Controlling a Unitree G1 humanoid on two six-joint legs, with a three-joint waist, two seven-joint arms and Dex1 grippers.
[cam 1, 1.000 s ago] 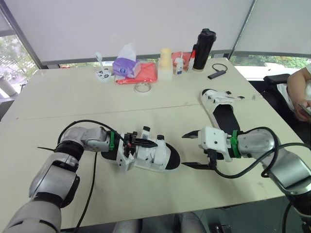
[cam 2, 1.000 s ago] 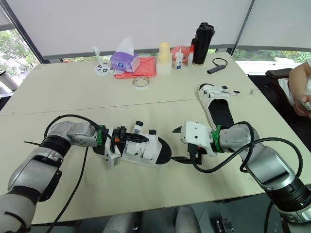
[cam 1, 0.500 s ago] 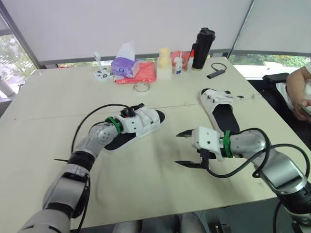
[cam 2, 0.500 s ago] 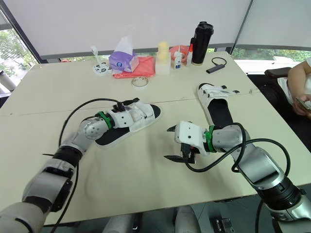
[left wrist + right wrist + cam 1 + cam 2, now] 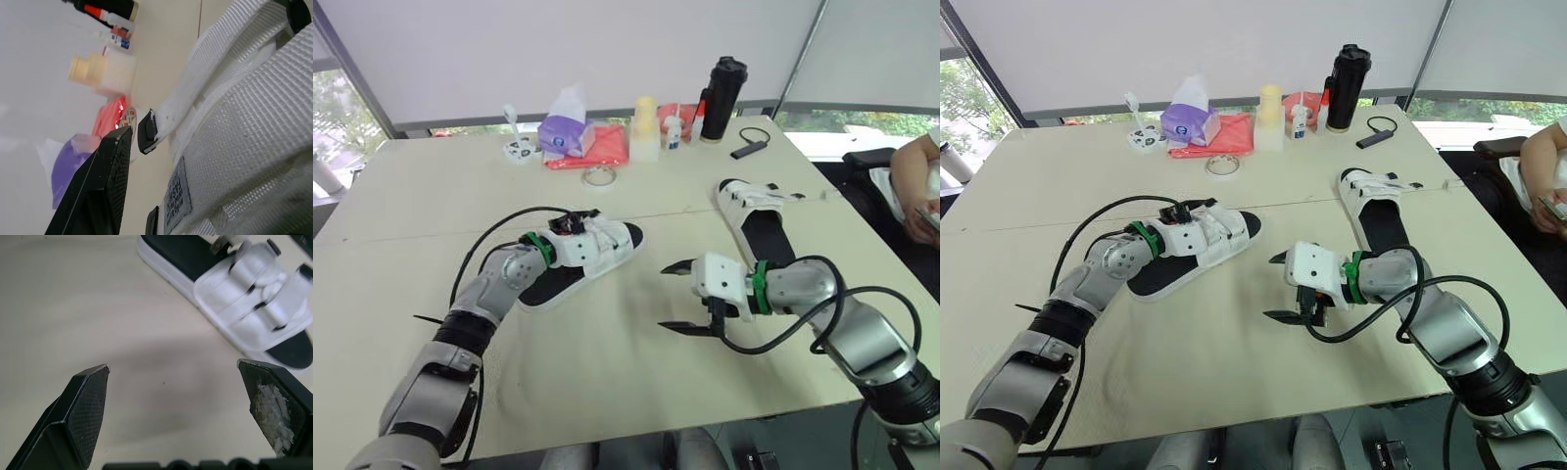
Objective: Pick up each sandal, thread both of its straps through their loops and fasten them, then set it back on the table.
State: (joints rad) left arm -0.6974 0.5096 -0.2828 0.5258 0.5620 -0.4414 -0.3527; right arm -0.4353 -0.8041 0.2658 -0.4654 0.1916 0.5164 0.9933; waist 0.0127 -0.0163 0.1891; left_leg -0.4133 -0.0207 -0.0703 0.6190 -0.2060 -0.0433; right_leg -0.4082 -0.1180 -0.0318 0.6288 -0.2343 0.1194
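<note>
L gripper [image 5: 570, 227] is on the white straps of the near sandal [image 5: 607, 253], left of centre in head view. Sandal lies sole-down on table [image 5: 607, 392], heel twd lower left. L gripper is part open, not clamped. R gripper [image 5: 664, 297] at centre frame over bare tabletop, fingers spread wide, nothing betw them. 2nd sandal [image 5: 759, 220] lies right of centre, near R arm, well apart from 1st
</note>
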